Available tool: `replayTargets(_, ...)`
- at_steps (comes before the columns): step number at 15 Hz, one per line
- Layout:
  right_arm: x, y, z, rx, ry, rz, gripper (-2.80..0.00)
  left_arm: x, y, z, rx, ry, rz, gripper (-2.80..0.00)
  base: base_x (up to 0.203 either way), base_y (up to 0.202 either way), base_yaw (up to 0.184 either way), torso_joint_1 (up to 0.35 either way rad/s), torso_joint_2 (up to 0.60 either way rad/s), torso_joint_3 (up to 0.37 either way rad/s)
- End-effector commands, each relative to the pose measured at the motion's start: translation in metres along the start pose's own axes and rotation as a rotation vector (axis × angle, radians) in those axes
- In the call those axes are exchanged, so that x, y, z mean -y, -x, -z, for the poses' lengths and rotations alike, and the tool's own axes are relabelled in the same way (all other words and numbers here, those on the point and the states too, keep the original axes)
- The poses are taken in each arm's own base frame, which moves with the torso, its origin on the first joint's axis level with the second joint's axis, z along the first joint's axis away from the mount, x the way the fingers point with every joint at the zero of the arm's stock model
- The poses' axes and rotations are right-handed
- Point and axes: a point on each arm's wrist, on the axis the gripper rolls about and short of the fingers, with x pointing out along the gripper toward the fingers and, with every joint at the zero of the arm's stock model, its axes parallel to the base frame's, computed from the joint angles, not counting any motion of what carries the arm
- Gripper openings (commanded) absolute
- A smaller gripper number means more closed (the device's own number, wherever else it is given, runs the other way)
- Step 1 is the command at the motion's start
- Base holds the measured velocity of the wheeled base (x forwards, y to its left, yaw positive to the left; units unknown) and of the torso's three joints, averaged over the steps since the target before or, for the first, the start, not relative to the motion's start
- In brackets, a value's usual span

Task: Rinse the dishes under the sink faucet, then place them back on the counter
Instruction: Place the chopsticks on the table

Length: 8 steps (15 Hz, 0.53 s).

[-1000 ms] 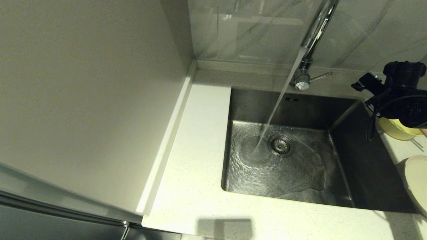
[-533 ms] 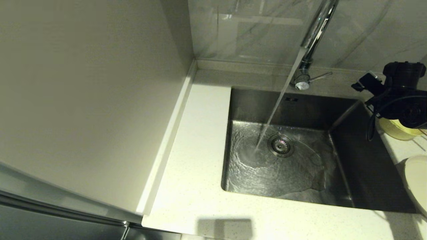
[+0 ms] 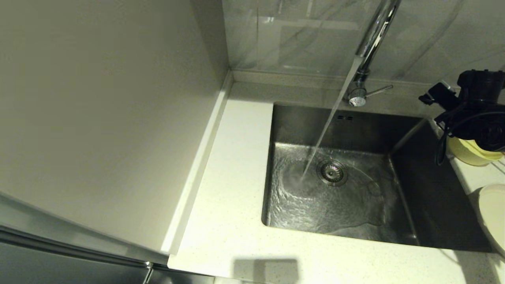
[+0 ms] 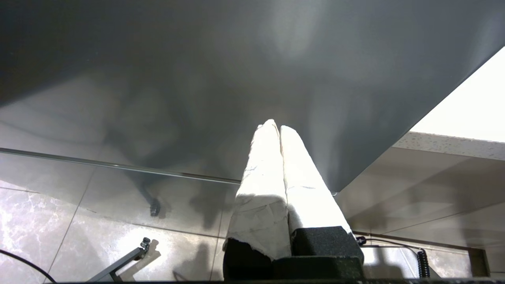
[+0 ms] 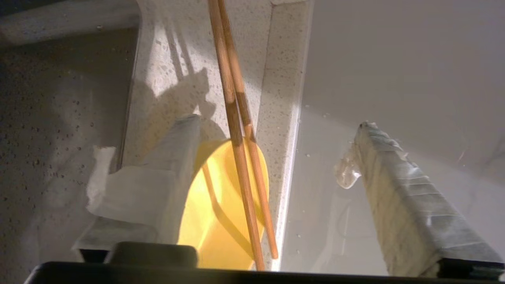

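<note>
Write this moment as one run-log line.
right end effector: open over bowl | chopsticks: across bowl | left end effector: shut, parked | faucet: running

The right gripper hangs over the counter at the right side of the sink. Directly beneath it sits the bowl, with the chopsticks lying across the bowl's rim, between the gripper's spread fingers and touching neither. Nearer the counter's front edge than the hand, the plate rests on the counter. To the hand's left, behind the sink, stands the faucet, its stream falling into the basin beside the drain.
</note>
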Motion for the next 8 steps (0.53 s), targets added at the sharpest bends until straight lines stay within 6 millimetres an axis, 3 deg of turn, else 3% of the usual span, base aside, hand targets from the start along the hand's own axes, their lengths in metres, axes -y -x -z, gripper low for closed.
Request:
replayTargets(1,0.011,0.007,-0.003,0.014,-0.022,0.02,0.0,0.0,0.0,0.0,0.002,0.001,0.0,-2.8,0.0,0.0,0.0,0.0,0.0,0.0)
replayTargets(4,0.039,0.024,-0.009,0.058,-0.083,0.059,0.0,0.0,0.0,0.0,0.002,0.001,0.0,-2.8,0.0,0.0,0.0,0.0,0.0,0.0)
replayTargets(8,0.093,0.076,0.0,0.054,-0.175,0.022,0.0,0.0,0.0,0.0,0.002,0.001,0.0,-2.8,0.0,0.0,0.0,0.0,0.0,0.0)
